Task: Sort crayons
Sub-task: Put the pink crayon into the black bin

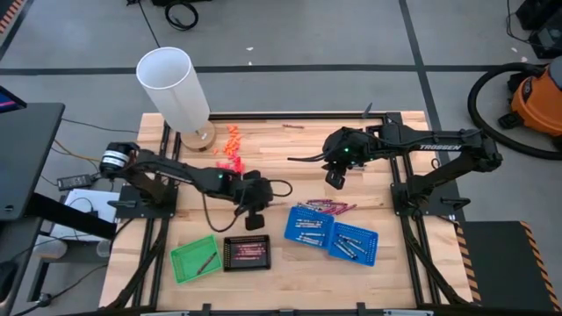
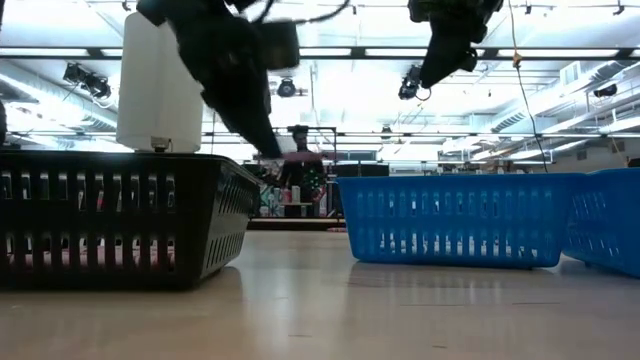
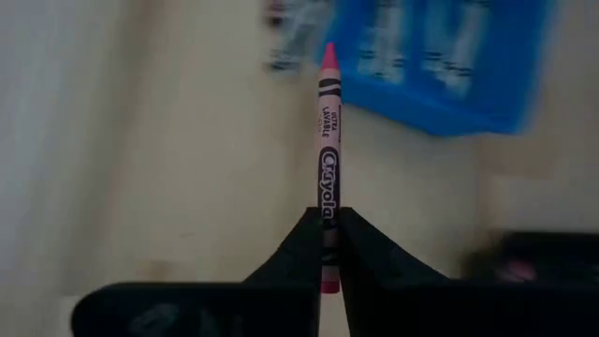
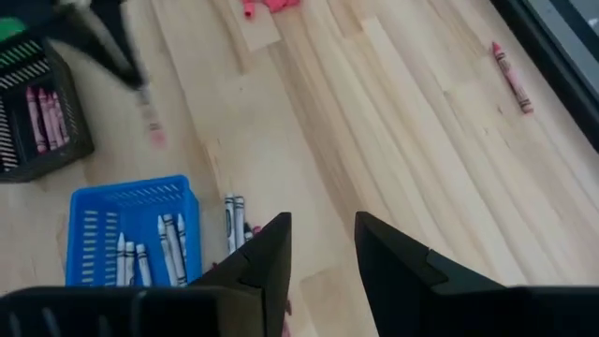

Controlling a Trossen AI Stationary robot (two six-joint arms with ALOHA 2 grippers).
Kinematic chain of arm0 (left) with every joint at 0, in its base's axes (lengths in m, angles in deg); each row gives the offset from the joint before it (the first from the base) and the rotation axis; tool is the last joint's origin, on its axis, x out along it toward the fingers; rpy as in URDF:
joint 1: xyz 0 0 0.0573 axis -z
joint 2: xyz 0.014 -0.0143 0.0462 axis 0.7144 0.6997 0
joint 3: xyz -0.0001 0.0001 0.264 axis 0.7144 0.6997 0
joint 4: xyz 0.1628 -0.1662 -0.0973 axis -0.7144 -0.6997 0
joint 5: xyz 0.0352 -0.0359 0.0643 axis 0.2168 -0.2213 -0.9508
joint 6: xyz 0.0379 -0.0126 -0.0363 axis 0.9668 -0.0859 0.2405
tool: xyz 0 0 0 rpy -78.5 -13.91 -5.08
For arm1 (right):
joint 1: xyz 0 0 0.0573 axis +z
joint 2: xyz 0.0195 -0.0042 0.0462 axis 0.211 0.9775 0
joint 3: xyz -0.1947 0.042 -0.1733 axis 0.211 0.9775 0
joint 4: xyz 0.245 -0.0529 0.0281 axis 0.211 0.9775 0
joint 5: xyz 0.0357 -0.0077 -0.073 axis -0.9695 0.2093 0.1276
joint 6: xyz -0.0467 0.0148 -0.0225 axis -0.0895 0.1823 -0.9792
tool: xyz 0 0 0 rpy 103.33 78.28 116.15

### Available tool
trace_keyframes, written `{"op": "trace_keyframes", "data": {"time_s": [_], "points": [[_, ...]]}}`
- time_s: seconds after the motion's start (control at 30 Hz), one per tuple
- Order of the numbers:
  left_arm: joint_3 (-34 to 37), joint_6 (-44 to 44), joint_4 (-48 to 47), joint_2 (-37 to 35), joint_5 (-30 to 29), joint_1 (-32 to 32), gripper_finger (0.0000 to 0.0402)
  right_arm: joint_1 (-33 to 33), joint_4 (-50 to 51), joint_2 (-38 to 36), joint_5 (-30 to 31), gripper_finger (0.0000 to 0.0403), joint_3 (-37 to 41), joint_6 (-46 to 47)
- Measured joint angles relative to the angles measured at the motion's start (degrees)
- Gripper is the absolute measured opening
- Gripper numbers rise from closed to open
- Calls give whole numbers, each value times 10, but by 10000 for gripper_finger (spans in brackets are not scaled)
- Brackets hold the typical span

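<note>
the green tray (image 1: pixel 191 260) sits at the near edge of the surface (image 1: pixel 290 281) with one thin stick in it, too small to name. just beside it the black basket (image 1: pixel 247 253) holds several red crayons (image 4: pixel 45 116). two blue baskets (image 1: pixel 329 233) stand touching to its right, both with grey crayons (image 4: pixel 168 245) inside. a loose row of red and grey crayons (image 1: pixel 329 206) lies on the surface just behind the blue baskets.

the left end effector (image 1: pixel 255 217) hangs above the surface between the black basket and the nearer blue one, its fingers (image 3: pixel 290 257) clamped on a pink crayon (image 3: pixel 328 159) whose tip points forward past them. the right end effector (image 1: pixel 335 178) hovers farther back over bare wood, fingers (image 4: pixel 271 245) apart and holding nothing.

beyond lie a heap of orange pieces (image 1: pixel 232 140), a single red crayon (image 1: pixel 292 125) near the far edge, and a white cylinder (image 1: pixel 174 88) on a wooden base.
</note>
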Motion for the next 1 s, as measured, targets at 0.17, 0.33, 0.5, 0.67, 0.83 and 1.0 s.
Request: {"op": "trace_keyframes", "data": {"time_s": [0.17, 0.33, 0.5, 0.67, 0.83, 1.0], "points": [[-1, -27, -32, -20, 94, 47, 19, 0, -5, 0, 13, 128, 0, 1], [-1, -101, -46, -23, 108, 116, 21, 0, -8, 0, 13, 128, 0, 15], [-1, -146, -50, -4, 91, 166, 22, 0, -23, 0, 13, 128, 0, 13], [0, -178, -51, 29, 76, 183, 22, -10, -25, 0, 17, 128, 10, -2], [0, -213, -60, 52, 76, 188, 23, -39, -10, 0, -21, 128, 55, -28], [0, -237, -67, 57, 74, 192, 23, -71, -10, 0, -67, 128, 93, -60]]}}
